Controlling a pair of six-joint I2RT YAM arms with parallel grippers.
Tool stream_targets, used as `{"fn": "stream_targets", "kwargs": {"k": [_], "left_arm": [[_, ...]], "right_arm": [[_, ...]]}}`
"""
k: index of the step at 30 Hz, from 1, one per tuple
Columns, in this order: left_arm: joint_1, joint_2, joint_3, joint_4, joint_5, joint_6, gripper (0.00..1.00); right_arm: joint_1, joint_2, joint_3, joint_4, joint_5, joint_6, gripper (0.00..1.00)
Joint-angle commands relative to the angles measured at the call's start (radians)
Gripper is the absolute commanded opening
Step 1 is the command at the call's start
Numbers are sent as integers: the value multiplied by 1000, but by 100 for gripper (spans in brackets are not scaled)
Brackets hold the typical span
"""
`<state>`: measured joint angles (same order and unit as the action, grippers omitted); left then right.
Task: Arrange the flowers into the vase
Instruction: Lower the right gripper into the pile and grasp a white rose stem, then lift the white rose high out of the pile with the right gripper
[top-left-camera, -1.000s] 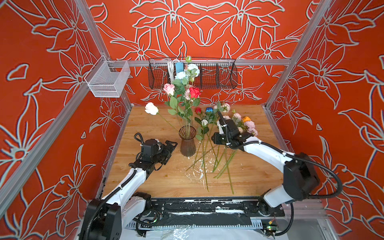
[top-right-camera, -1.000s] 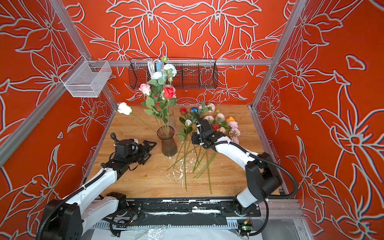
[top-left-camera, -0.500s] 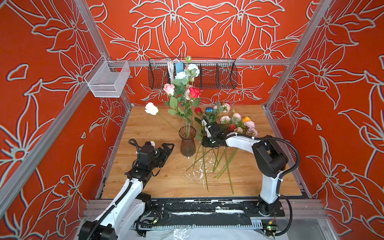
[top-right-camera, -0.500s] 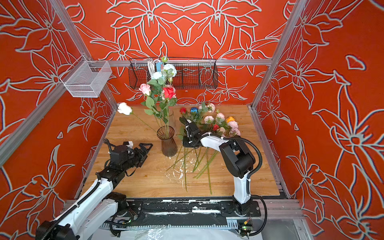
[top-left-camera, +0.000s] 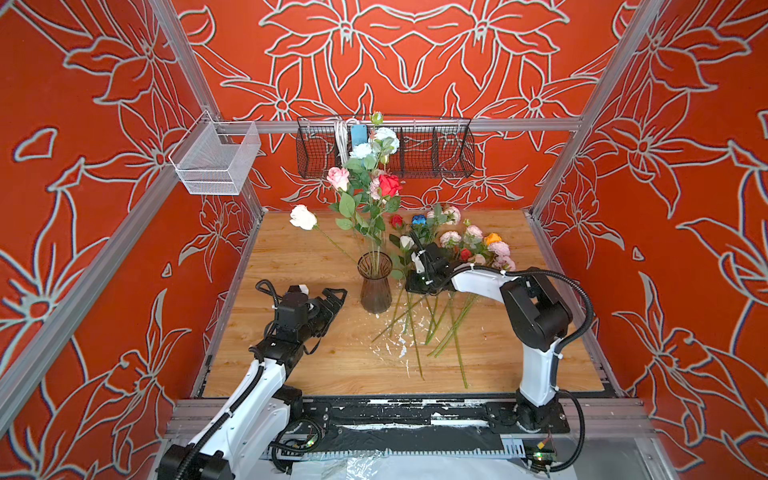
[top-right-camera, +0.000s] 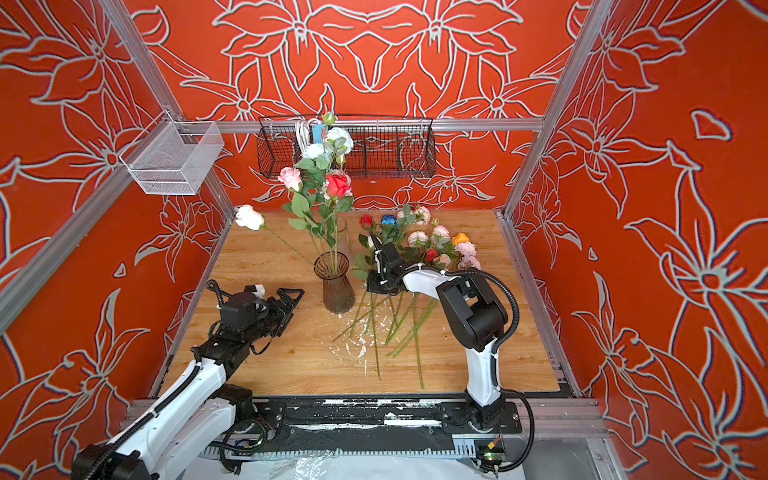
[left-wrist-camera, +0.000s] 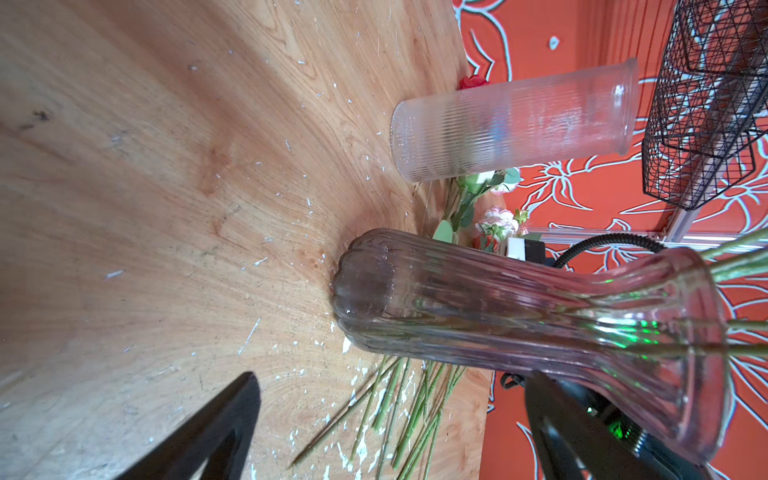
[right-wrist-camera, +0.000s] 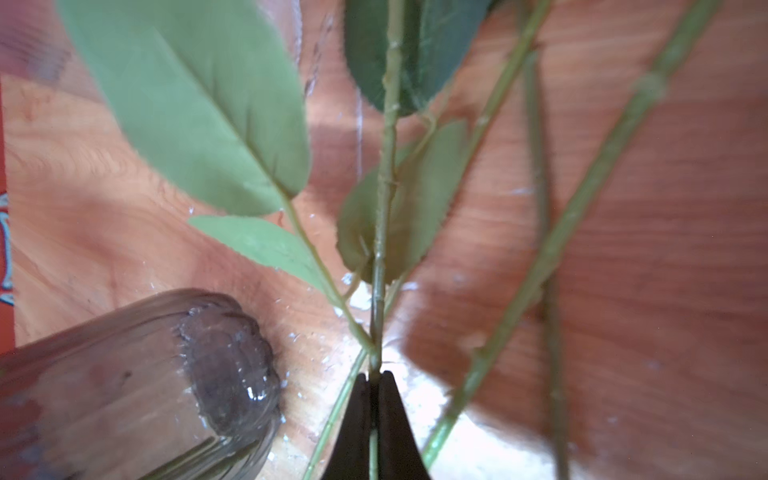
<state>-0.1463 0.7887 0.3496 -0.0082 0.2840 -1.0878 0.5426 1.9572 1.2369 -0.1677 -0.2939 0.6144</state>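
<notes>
Wooden surface (top-left-camera: 282, 270), red floral walls (top-left-camera: 415, 62) | left end effector (top-left-camera: 334, 296) spread open, idle lower left of smoky ribbed glass vase (top-left-camera: 375, 286) | right end effector (right-wrist-camera: 376, 376) pinched shut on thin green flower stem (right-wrist-camera: 384, 208) (vase base just beside) | loose artificial flowers (top-left-camera: 469, 249) piled centre-right | risk: lifting snags crossed stems (right-wrist-camera: 552, 249) or tips vase.

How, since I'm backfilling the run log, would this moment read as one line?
step: grasp | right gripper: shut on flower stem beside vase | left gripper: open, empty | vase: holds several flowers
</notes>
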Motion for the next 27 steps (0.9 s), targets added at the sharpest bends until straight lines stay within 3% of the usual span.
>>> {"fn": "stream_targets", "kwargs": {"k": [1, 9, 16, 19, 22, 27], "left_arm": [[-6, -16, 29, -10, -18, 18, 99], [-6, 8, 56, -8, -19, 22, 99], [-6, 56, 105, 8, -3, 16, 99], [-5, 66, 121, 22, 21, -14, 98], [-6, 44, 206, -45, 64, 42, 97], [-6, -83, 315, -185, -57, 123, 99]], "right_arm": [[-10, -54, -21, 23, -16, 31, 1], [-9, -266, -123, 56, 43, 27, 0], [-10, -568, -287, 146, 127, 21, 0], [-9, -676, -303, 86, 169, -10, 0], [-9, -781, -331, 81, 190, -40, 0], [-7, -919, -357, 173, 216, -81, 0]]}}
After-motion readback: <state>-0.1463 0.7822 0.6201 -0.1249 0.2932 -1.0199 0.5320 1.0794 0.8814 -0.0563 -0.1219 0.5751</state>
